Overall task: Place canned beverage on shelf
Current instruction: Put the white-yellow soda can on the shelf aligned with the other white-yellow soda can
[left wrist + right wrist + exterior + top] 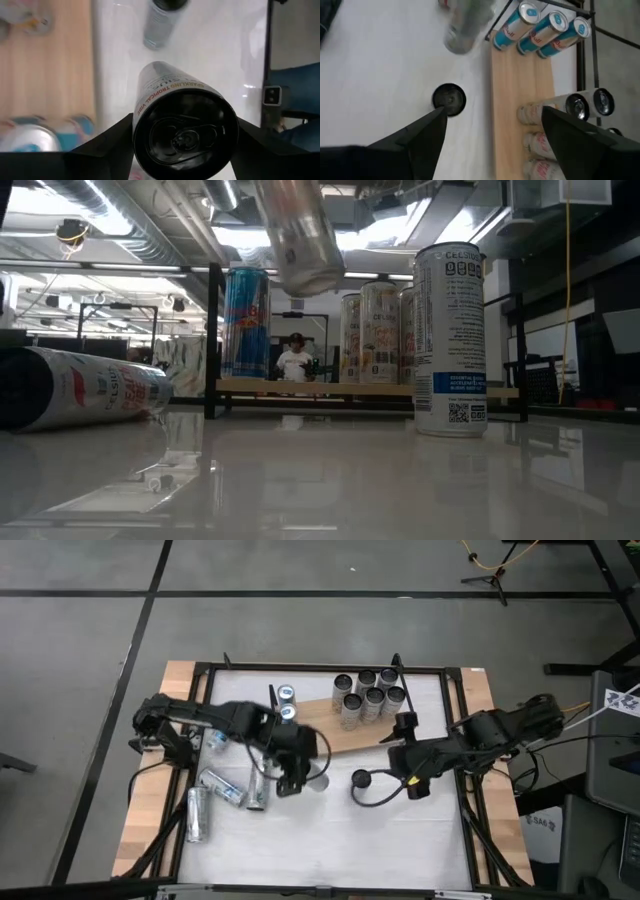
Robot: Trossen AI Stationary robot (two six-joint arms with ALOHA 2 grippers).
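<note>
High view: left fingers point(296, 778) clamp can point(317, 781) beside shelf point(335, 737) edge

Overhead, table-level, two wrist views

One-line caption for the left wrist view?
Left gripper holds a black-topped can above the white table, beside the wooden shelf.

You have the shelf point(340, 735) lying on the counter point(330, 830), cans point(368, 695) clustered at its right end, three cans point(287, 702) at its left.
</note>
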